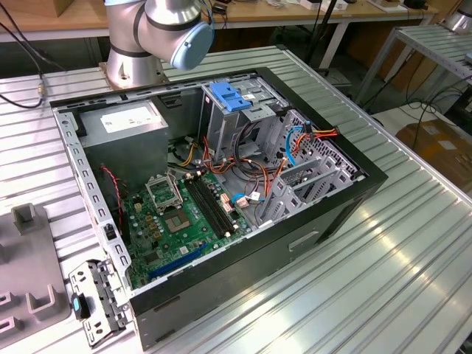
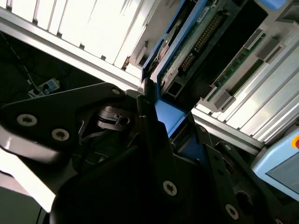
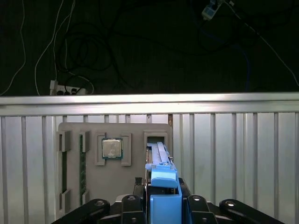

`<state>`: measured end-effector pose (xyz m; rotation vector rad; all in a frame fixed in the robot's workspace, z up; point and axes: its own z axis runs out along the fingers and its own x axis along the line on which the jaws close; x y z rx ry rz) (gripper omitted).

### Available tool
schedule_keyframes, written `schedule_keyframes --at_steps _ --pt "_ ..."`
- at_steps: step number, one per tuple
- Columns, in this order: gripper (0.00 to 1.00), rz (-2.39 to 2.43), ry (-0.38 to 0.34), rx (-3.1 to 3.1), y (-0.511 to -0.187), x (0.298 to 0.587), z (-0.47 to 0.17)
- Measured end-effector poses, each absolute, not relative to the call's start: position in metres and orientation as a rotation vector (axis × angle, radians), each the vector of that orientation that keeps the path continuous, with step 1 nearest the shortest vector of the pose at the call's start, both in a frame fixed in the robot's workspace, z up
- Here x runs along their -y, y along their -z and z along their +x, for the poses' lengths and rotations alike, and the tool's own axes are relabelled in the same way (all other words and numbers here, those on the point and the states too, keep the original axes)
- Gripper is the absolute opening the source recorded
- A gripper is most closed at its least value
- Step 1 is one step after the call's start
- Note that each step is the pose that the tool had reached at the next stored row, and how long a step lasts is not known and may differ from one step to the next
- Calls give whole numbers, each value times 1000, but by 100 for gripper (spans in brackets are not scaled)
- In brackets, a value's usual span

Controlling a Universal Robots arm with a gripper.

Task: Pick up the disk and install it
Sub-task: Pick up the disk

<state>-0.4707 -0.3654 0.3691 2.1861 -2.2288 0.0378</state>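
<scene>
In the first wrist view the disk (image 3: 159, 156) stands on edge in a slot of a grey holder tray (image 3: 112, 182). Its blue plastic rail runs back between my gripper's (image 3: 164, 207) two black fingers. The second wrist view looks along the disk (image 2: 182, 51): green circuit board, connector pins and blue rail. There the gripper (image 2: 170, 116) has a finger pressed against each side of the rail, so it looks shut on the disk. The exterior view has the open computer case (image 1: 346, 199) and its metal drive cage (image 1: 243, 125), with my arm's base (image 1: 136, 59) behind.
A processor chip (image 3: 112, 148) lies in a pocket of the holder tray beside the disk's slot. Inside the case are a grey power-supply box (image 1: 122, 125), a green motherboard (image 1: 177, 221), loose cables (image 1: 295, 140) and a light-blue latch plate (image 1: 232, 97). The ribbed metal table (image 1: 383, 280) surrounds it.
</scene>
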Motion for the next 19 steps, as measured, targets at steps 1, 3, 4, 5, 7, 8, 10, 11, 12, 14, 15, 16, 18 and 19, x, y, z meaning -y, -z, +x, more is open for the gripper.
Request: schedule_keyframes --at_steps 1,3,4,5,7,8,10,11,12,14,15,16,18,19 --pt "37 2186 -38 2229 -370 365 -471" --pt "37 2186 -38 2229 -373 365 -471" --pt "37 2186 -38 2229 -374 365 -471" --pt "37 2186 -38 2229 -374 365 -471" --pt "37 2186 -38 2229 -376 365 -471" --pt "37 2186 -38 2229 -377 365 -471" --pt "37 2186 -38 2229 -380 365 -471" --pt "37 2186 -38 2229 -380 365 -471" --pt "37 2186 -38 2229 -381 365 -471" --pt "37 2186 -38 2229 -383 365 -471" --pt "37 2186 -38 2229 -384 365 -471" --pt "37 2186 -38 2229 -385 365 -471" --pt "37 2186 -38 2229 -387 365 -471" --pt "37 2186 -38 2229 -389 365 -471"
